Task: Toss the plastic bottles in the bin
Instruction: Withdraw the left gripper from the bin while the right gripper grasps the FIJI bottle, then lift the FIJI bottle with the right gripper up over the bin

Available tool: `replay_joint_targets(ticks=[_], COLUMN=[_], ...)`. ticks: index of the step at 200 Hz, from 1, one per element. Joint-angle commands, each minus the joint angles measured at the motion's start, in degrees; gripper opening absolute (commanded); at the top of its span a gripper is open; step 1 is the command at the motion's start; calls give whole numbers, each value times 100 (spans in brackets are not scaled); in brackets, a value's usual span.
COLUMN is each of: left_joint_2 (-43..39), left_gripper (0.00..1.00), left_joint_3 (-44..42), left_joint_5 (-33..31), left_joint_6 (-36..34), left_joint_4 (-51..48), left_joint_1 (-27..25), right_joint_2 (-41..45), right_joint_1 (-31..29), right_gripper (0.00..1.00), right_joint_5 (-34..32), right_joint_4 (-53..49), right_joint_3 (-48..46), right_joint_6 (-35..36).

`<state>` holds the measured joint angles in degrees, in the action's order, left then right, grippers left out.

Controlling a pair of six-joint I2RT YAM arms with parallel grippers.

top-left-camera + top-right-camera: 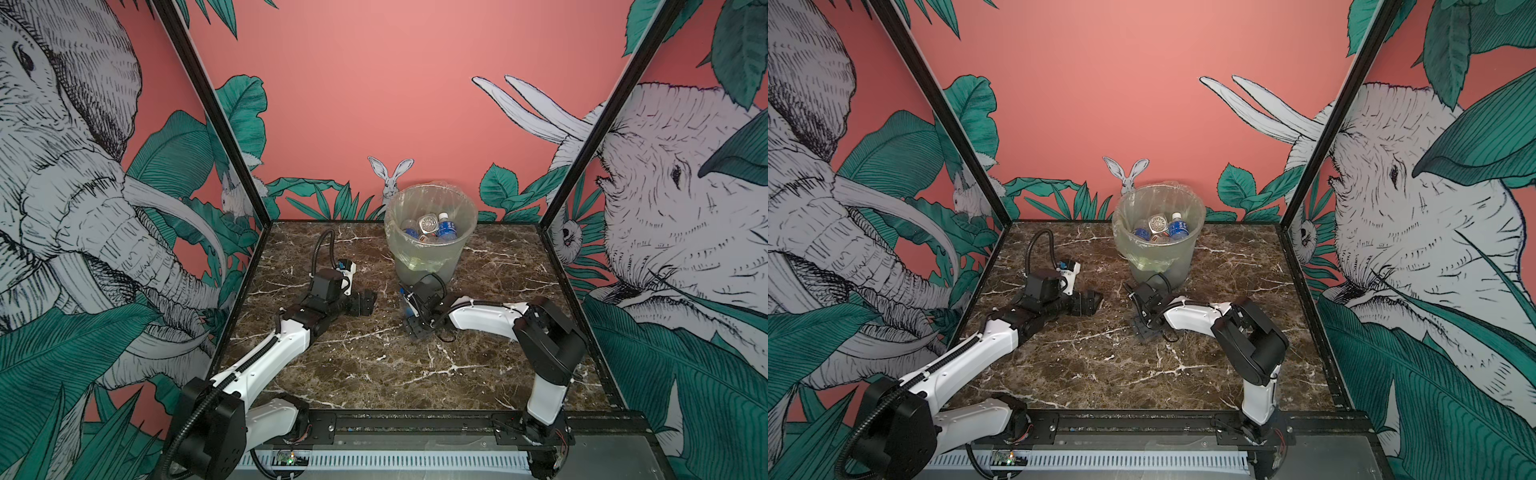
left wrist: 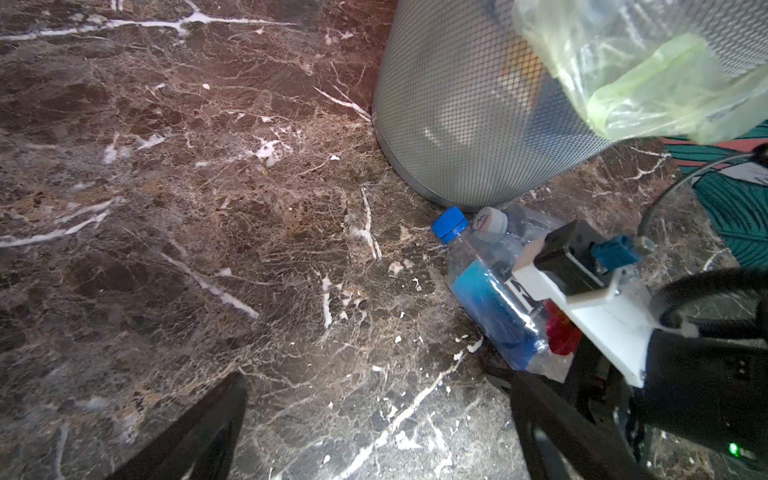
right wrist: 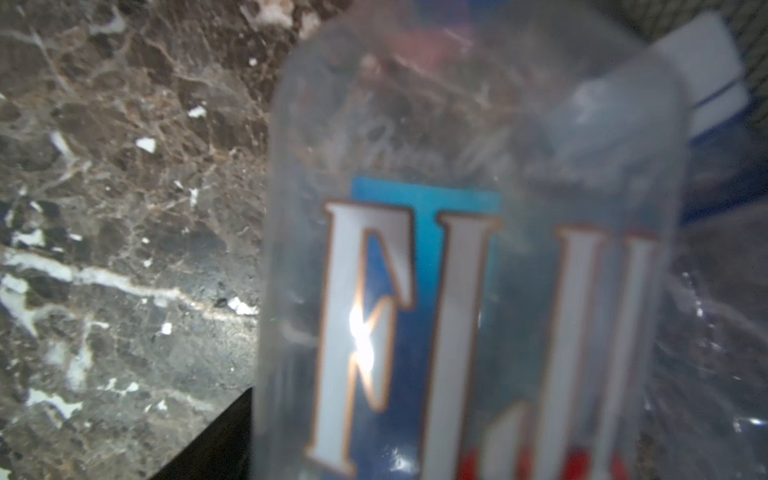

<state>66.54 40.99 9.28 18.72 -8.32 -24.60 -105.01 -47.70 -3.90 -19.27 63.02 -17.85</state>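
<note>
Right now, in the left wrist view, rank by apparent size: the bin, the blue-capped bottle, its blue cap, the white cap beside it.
1. bin, though cut off by the frame.
2. blue-capped bottle, partly hidden.
3. blue cap and white cap: they look about alike, so not ranked.

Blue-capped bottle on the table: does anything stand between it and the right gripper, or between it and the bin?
Nothing visible separates the right gripper from the blue-capped bottle, which fills the right wrist view. A white-capped bottle lies beside it, and the wall of the bin stands just beyond: the way in is over the rim.
</note>
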Motion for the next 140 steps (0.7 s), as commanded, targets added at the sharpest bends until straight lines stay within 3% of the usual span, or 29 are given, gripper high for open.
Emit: replay_joint_targets(ticks=[1,33,101,140], left_joint_2=[-29,31,145,229], left_gripper=[100,100,100,100], left_joint_3=[-52,-15,-7,16], left_joint_5=[65,83,181,239], left_joint_6=[83,93,155,149], left_joint_4=[135,146,199,225], left_joint_1=[34,34,30,30], right_joint_2=[-33,155,1288,2608], right_joint_1=[-20,-46,-271,-478], right_gripper=[80,69,66,65], right_joint_5=[-41,-110,-323,-597], right_joint_4=[-121,-89,473,830], right_joint_3=[119,-6,-783,-1482], right_joint_6=[66,114,365,457])
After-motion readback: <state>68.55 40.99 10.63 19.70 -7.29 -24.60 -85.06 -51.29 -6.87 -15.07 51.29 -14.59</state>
